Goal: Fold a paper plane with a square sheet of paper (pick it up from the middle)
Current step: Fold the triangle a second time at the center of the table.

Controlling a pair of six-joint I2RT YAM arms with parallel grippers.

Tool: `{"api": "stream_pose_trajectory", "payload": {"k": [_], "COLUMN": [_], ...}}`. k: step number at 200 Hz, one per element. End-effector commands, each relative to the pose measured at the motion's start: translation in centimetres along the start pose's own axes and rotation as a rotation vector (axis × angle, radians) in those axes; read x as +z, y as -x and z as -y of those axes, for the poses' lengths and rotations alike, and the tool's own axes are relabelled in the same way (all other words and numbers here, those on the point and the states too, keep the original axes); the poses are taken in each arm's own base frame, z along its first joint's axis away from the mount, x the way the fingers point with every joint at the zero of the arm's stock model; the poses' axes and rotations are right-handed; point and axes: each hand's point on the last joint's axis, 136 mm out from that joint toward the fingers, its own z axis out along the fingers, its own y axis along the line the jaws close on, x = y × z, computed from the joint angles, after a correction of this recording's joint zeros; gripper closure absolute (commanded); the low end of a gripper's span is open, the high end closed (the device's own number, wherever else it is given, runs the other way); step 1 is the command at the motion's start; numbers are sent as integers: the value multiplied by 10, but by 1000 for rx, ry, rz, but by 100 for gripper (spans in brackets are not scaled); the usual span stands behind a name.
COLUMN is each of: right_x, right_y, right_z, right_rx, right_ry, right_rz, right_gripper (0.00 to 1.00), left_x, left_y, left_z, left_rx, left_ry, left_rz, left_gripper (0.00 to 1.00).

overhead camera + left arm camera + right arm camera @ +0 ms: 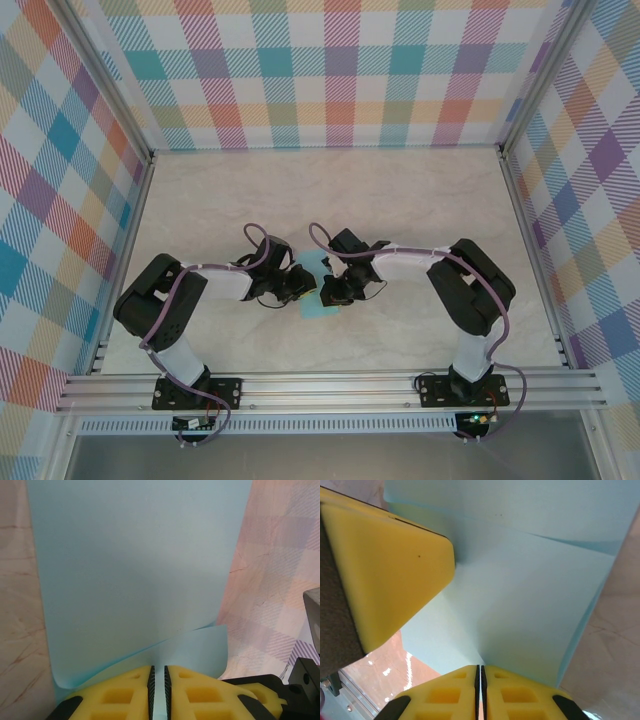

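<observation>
**Both grippers reach the blue sheet at mid-table**

The sheet of light blue paper is at the middle of the table, under the two grippers where they meet. In the left wrist view the sheet spreads away from the fingers as a broad, smooth panel. Its near edge curls up into a loose flap on either side of the jaws. In the right wrist view the sheet bends in soft folds that run together at the jaws, with a second layer lying across the top.

The left gripper has its jaws narrowed to a slit, with a strip of blue paper showing between the yellow pads. The right gripper is closed to a hairline on the sheet's edge, the paper running straight into the gap. One yellow left finger shows in the right wrist view, pressed against the sheet.

From above, both arms reach inward from their bases on the rail. Plaid walls surround the marbled table.
</observation>
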Motion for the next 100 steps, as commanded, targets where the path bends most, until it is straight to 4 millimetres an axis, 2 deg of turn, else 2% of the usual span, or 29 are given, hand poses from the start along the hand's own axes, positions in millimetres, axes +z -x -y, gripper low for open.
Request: {"api": "stream_pose_trajectory", "payload": {"k": [1,100], "right_x": [0,6], "right_y": [-1,-18], "right_z": [7,13], "right_rx": [7,20], "right_ry": [-46,-21], "right_rz": [-16,-59], "right_gripper": [88,88], "left_x": [3,3], "left_y": [-7,-6], "left_z": [-23,-25], "left_rx": [-23,-20], "left_ry": [111,125], "left_rz": [-3,4], "left_gripper": [83,83]}}
